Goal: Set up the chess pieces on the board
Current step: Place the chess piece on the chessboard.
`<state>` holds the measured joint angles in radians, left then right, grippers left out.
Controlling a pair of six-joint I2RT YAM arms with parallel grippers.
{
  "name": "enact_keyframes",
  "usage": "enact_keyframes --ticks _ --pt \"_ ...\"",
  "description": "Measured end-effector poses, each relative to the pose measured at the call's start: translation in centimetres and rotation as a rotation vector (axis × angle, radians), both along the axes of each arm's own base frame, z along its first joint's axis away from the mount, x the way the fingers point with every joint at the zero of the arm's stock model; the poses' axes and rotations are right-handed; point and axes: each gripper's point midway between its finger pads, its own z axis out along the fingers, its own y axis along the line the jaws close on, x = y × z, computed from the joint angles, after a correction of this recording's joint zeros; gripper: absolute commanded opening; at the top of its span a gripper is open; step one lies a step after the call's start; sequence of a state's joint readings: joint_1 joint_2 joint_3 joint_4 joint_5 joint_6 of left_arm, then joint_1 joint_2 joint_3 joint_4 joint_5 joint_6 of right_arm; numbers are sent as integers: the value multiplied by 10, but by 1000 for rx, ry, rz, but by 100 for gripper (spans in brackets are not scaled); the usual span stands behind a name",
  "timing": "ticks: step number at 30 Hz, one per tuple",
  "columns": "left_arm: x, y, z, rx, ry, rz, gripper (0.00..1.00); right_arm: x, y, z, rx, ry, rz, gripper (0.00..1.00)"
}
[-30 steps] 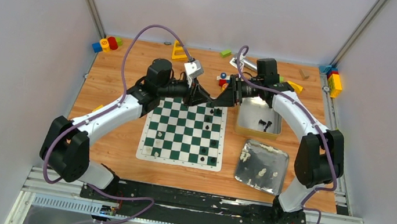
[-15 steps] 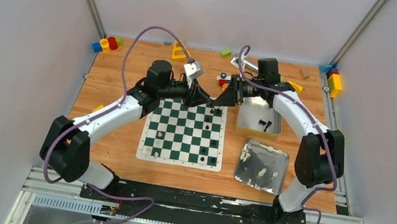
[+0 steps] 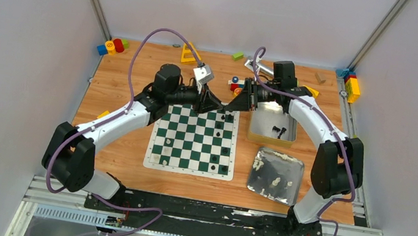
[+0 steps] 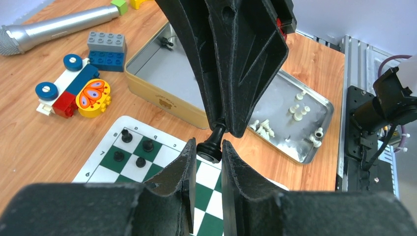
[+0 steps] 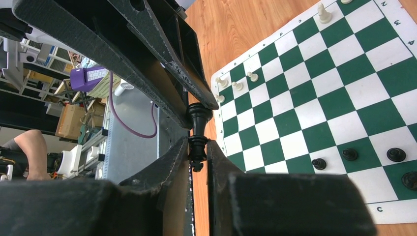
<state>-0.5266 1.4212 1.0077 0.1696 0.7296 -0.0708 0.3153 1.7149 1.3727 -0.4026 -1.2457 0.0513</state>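
One black chess piece hangs level between my two grippers, above the far edge of the board. My left gripper is shut on its round base. My right gripper is shut on its head, just under the cross. In the top view the left gripper and the right gripper meet tip to tip. Black pieces stand along the right side of the board. A few white pieces stand near its near left corner.
A gold tin right of the board holds black pieces. Nearer, a silver tray holds white pieces. Toy blocks and a silver microphone lie beyond the board. More blocks sit in the far corners.
My right gripper has closed its jaws onto the head of the black piece. The left arm has stayed where it was, still gripping the base.
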Motion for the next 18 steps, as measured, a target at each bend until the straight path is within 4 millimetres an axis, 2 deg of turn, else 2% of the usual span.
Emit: enact_keyframes --ticks 3,9,11,13,15,18 --pt "0 0 0 -1 -2 -3 0 0 0 0 1 -1 1 9" --pt "0 0 -2 2 -7 -4 11 1 -1 -1 -2 -6 -1 0" --pt "0 0 -2 3 -12 -5 19 1 -1 -1 -3 -9 -1 0" --pt "0 0 -2 6 -18 -6 32 1 -1 -2 -5 -19 -1 0" --pt "0 1 -3 12 -26 -8 52 0 -2 -2 -9 -30 -1 0" --pt "0 3 -10 43 -30 -8 70 0 -5 -4 -29 -61 -15 0"
